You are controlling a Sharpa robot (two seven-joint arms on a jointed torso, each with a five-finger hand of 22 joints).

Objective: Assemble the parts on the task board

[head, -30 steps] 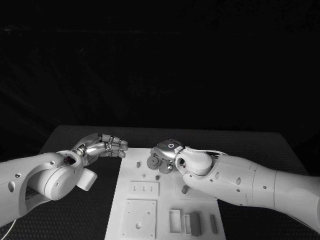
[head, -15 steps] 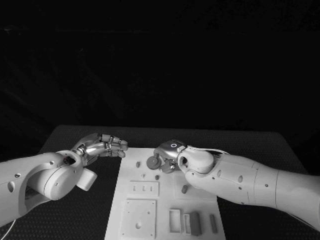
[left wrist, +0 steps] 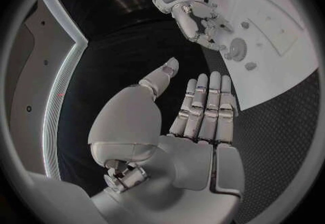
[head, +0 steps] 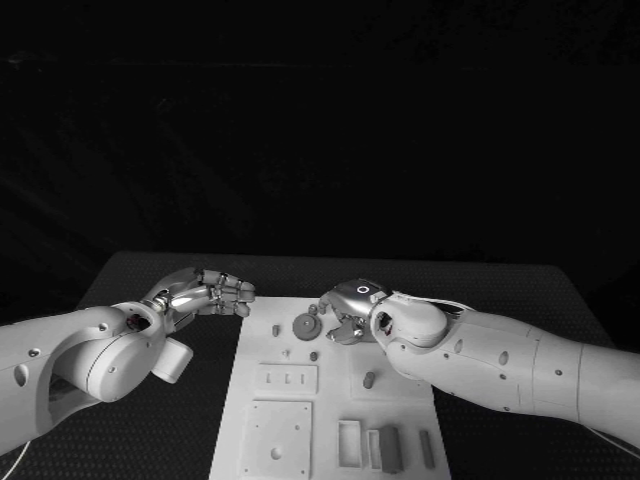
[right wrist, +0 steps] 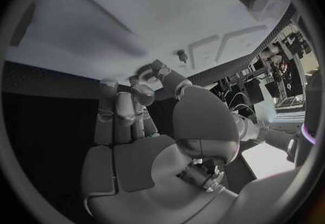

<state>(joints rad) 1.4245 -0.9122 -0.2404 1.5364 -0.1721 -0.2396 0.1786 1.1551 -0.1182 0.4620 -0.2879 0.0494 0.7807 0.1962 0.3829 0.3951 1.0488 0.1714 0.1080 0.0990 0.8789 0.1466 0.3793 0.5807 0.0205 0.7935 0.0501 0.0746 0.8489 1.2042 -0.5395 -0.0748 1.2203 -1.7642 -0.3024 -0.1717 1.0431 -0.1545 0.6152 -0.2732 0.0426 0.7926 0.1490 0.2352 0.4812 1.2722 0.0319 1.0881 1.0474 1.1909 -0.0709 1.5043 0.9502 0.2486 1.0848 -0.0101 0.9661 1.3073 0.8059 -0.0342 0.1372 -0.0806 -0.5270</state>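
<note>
From my end the right hand [head: 352, 305] is hunched over the far end of the task board [head: 284, 425], fingers curled down right by a round gear-looking part [head: 307, 328], but I honestly can't tell if it's gripping anything. My left hand [head: 205, 291] is sitting off the board's left edge over the black table [head: 162, 420] with nothing in it, fingers straight and close together in the wrist cam. A few more parts [head: 389, 445] are slotted at the near end of the board
</note>
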